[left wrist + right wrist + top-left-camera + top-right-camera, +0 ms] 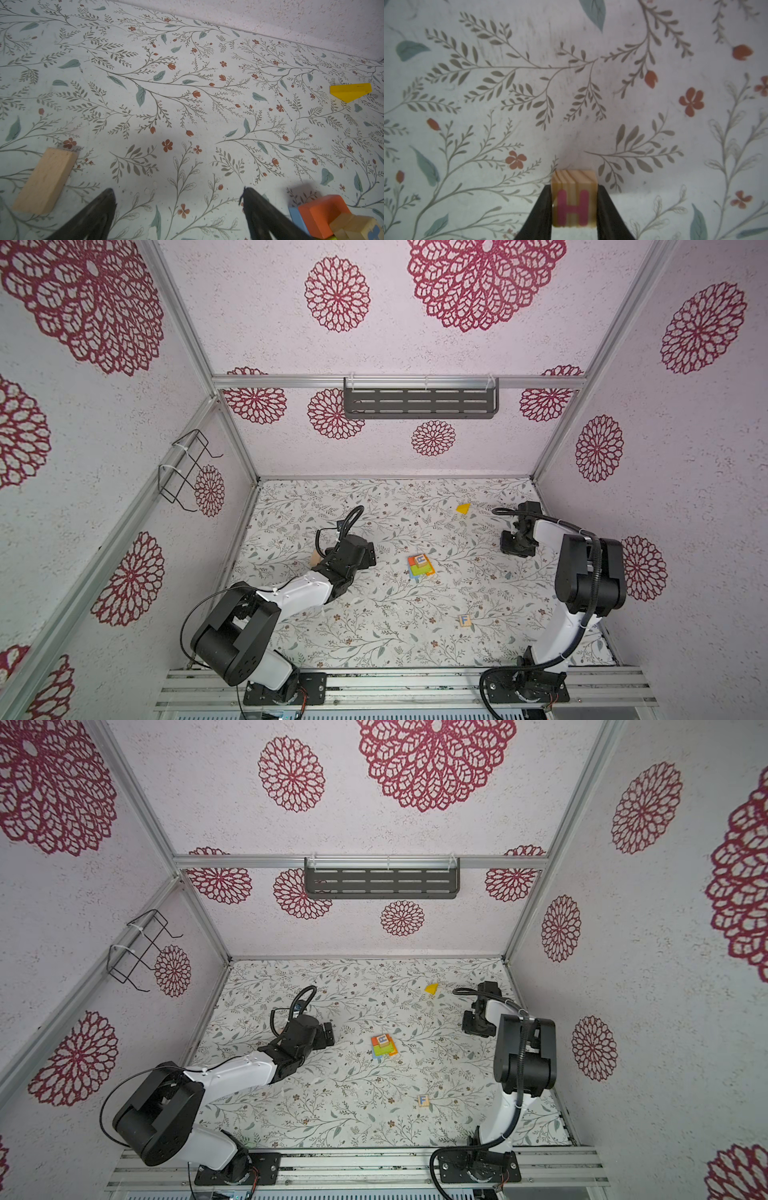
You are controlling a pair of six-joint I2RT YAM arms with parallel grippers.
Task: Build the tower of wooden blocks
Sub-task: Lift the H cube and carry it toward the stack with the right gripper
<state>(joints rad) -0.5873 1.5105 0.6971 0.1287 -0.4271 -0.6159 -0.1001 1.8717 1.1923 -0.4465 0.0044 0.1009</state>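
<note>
The wood block tower (420,566) (384,1045) stands mid-table: flat blue, lime-green and orange pieces with a lettered cube on top. Its orange piece (324,214) shows at the edge of the left wrist view. My left gripper (369,558) (329,1032) (178,190) hovers to the left of the tower, open, with only bare table between its fingers. My right gripper (515,548) (478,1027) (574,187) points down at the far right, shut on a natural-wood cube with a pink H (574,205), which rests on the table.
A yellow wedge block (463,508) (432,988) (350,91) lies at the back. A cube lettered F (464,620) (423,1100) sits near the front. A plain tan block (44,180) (315,560) lies beside the left gripper. Walls close in three sides.
</note>
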